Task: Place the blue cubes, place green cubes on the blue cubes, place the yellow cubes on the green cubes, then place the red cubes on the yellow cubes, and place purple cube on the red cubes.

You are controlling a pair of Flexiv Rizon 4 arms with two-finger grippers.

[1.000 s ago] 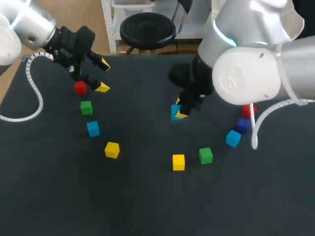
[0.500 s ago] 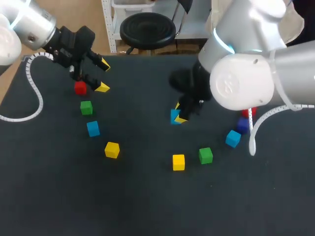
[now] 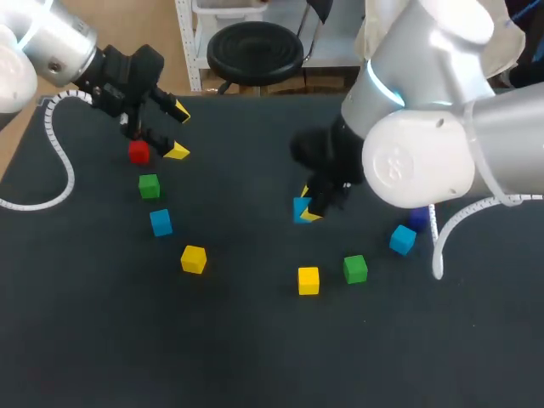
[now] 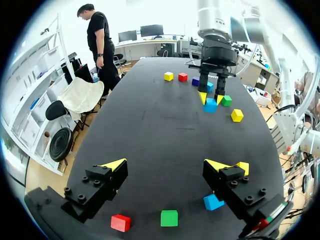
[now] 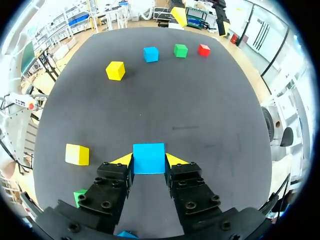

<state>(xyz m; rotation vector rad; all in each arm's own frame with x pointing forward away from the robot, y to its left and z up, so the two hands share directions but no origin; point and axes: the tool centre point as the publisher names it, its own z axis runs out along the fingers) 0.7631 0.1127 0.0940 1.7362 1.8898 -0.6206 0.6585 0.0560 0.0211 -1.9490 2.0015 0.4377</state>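
One blue cube (image 3: 301, 208) is on the move: over the last second the right gripper (image 3: 307, 209) has carried it a little closer to the middle yellow cube (image 3: 308, 280), and it now sits just beyond that cube. The right wrist view shows it clamped between the fingers (image 5: 122, 159) from both sides. Whether it rides just above the desk (image 3: 255, 357) or slides along it cannot be told. The left gripper (image 3: 179, 132) has not budged, well off to the left of the yellow cube and beyond it, fingers spread wide and holding nothing, a red cube (image 3: 138, 152) just beside one tip. So the base layer looks barely begun: this blue seems headed for its placing spot, nothing stacked yet.
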